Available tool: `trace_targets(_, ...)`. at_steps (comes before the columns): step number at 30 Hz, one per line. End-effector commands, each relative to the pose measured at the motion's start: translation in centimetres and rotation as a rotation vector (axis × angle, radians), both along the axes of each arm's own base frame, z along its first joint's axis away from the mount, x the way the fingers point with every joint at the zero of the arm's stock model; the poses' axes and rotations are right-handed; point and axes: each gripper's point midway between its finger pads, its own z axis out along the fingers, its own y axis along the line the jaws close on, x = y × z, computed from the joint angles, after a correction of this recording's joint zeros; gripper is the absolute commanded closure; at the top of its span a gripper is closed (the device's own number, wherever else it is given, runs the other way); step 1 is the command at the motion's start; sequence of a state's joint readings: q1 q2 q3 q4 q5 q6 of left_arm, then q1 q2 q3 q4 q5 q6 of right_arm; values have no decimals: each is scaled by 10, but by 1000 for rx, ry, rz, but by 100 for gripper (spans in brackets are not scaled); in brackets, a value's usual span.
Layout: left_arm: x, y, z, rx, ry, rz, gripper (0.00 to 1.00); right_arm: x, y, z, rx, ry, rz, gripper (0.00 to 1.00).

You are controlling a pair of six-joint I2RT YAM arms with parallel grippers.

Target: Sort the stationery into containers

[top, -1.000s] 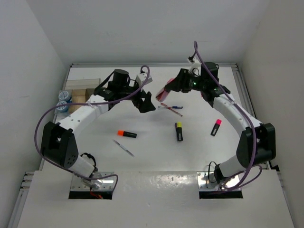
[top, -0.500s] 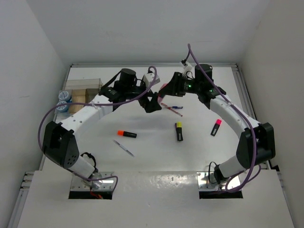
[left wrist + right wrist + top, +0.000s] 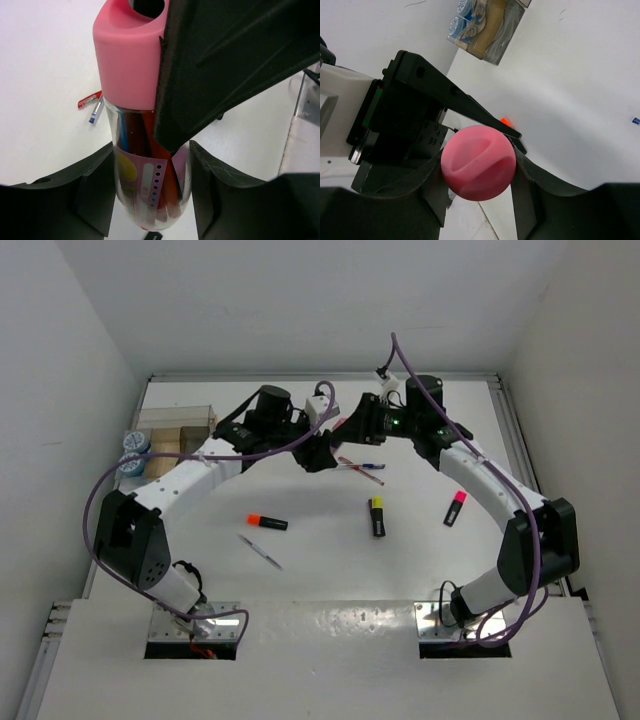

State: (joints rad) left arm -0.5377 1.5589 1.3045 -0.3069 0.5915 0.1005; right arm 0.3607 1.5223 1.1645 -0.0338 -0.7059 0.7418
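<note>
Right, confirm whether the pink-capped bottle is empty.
No, the left wrist view shows red and blue pens standing inside the clear body of the pink-capped bottle.

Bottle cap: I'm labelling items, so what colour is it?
The bottle has a solid pink cap, clearest in the left wrist view.

A white table [image 3: 320, 570] is sitting under soft, even light. Plain white walls are closing it in on three sides: a back wall [image 3: 300, 300], a left wall [image 3: 50, 390] and a right wall [image 3: 590, 360].

pink bottle [image 3: 131, 65], top out of frame
</note>
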Motion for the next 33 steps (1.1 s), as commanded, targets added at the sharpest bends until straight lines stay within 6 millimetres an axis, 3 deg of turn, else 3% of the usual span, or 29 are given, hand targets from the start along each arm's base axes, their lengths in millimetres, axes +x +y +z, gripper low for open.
trace_targets(1,16,4,28,-36,-80,23,63,-5,8,37,59,-75,39,100)
trace_targets(2,16,5,29,-35,-78,26,75,-4,8,37,60,-74,38,95)
trace_targets(3,16,10,26,-25,-70,35,80,-4,8,38,62,-73,38,84)
trace_targets(4,17,13,24,-19,-69,40,88,-1,7,39,65,-66,28,53)
trace_targets(5,18,17,21,-8,-66,52,91,1,5,41,69,-65,17,41)
trace_targets(7,24,37,16,3,-47,115,96,10,-5,44,74,-57,-30,21)
trace_targets(8,28,48,14,10,-33,158,96,15,-10,48,78,-65,-49,17)
trace_targets(12,58,121,-10,125,57,404,100,38,-37,65,84,-107,-127,14)
trace_targets(13,65,136,-9,150,61,447,100,44,-49,61,62,-100,-154,14)
trace_targets(14,71,166,-21,193,111,528,100,47,-54,60,53,-104,-163,14)
trace_targets(15,76,184,-25,212,128,576,100,53,-66,57,35,-119,-186,14)
trace_targets(21,87,309,-38,341,189,895,100,54,-103,27,-56,-87,-245,14)
trace_targets(25,88,364,-43,374,256,973,100,50,-111,15,-111,-84,-250,14)
trace_targets(29,94,397,-50,413,295,1018,100,46,-114,2,-134,-63,-265,14)
trace_targets(33,93,422,-74,439,388,1047,97,45,-117,-6,-149,-52,-265,14)
